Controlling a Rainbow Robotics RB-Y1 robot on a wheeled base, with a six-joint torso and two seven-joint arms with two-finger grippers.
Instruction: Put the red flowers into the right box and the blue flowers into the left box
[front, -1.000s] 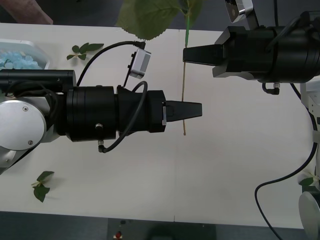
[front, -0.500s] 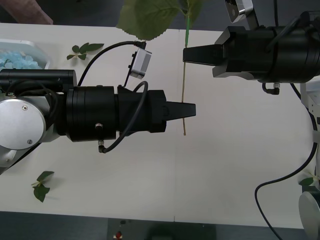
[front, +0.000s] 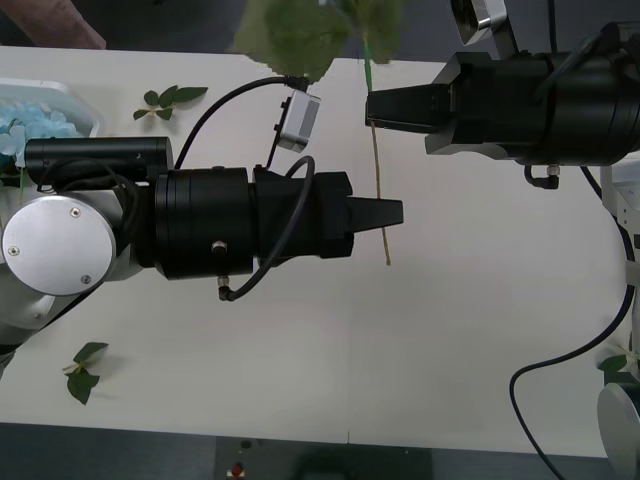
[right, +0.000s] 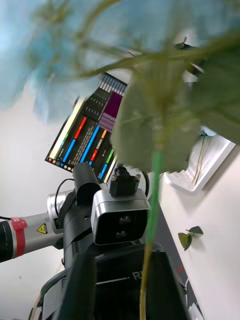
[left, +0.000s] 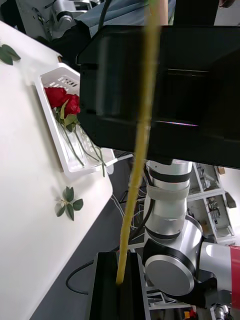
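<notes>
1. The left hand (front: 386, 212) has pushed in across the middle of the worktop (front: 480, 330) and now sits closed on the lower part of the blue flower's stem (front: 381, 190); in the left wrist view the yellow-green stem (left: 142, 140) runs straight down into the pinched black fingers
2. The right hand (front: 371, 107) holds its place as before, its fingers now open around the same stem higher up, just under the big leaves (front: 292, 32)
3. The stem, which hung straight a moment ago, now leans, its bottom end swung toward the robot's right, and the leaves overhead have shifted, so the left hand's grip seems to be acting on it
4. The blue flower (right: 30, 55) is therefore in the air between both hands, above the worktop and in neither box
5. This reads as a handover: the right hand has let go, so the left can carry the flower to the left box (front: 70, 95), where other blue flowers (front: 28, 132) already lie
6. The right box (left: 52, 80) holds red flowers (left: 62, 100)
</notes>
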